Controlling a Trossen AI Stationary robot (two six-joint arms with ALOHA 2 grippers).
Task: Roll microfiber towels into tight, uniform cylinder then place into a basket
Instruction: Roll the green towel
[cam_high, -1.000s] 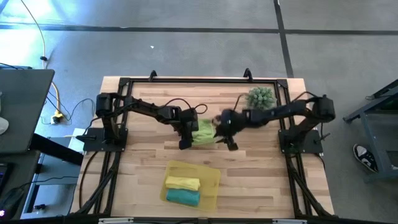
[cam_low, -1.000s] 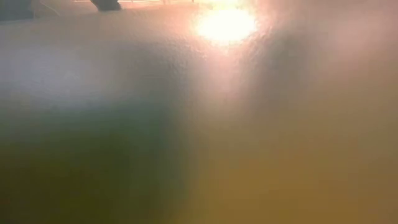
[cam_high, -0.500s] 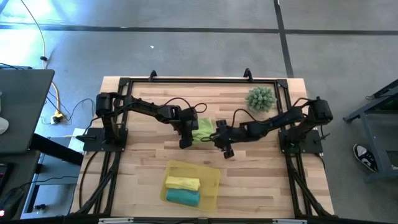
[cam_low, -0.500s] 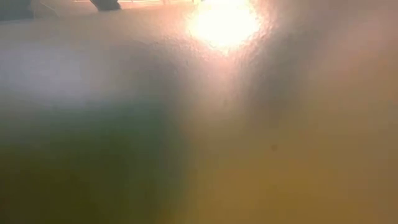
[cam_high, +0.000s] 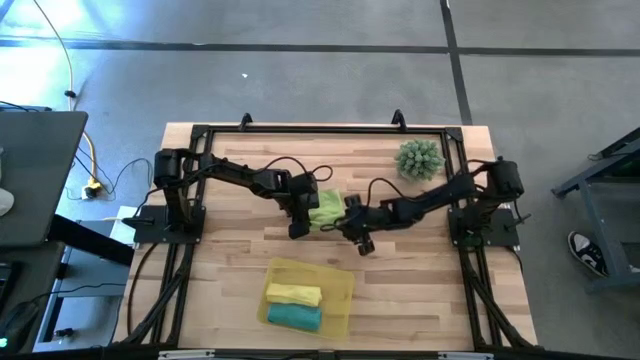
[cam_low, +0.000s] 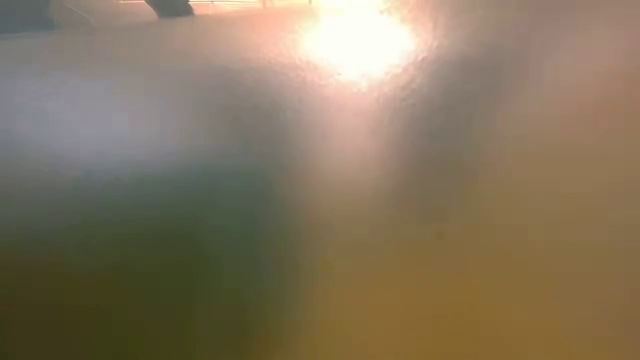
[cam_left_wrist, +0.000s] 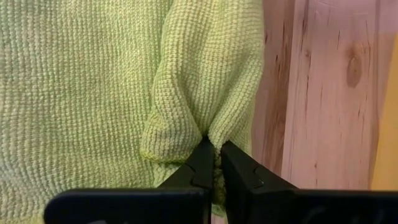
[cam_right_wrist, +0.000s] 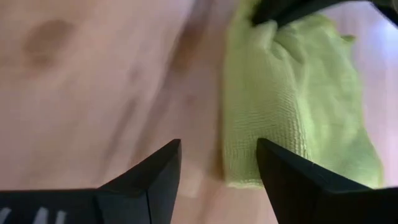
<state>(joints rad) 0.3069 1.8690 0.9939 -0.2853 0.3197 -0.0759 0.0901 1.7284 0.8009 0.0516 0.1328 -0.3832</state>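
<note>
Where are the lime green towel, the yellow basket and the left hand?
Lime green towel (cam_left_wrist: 81, 81): left wrist view, on its flat weave.
Yellow basket (cam_high: 340, 285): high view, on its bare right part.
Left hand (cam_left_wrist: 214, 163): left wrist view, between the fingertips pinching the towel's fold.

No readable text, label, brand, number or sign shows anywhere in these views, on any surface at all.

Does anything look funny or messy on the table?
Yes. The lime green waffle-weave towel lies rumpled mid-table, one fold pinched in the left tool, while the rolled yellow towel and rolled teal towel sit neatly in the yellow tray. The low view shows only glare.
</note>
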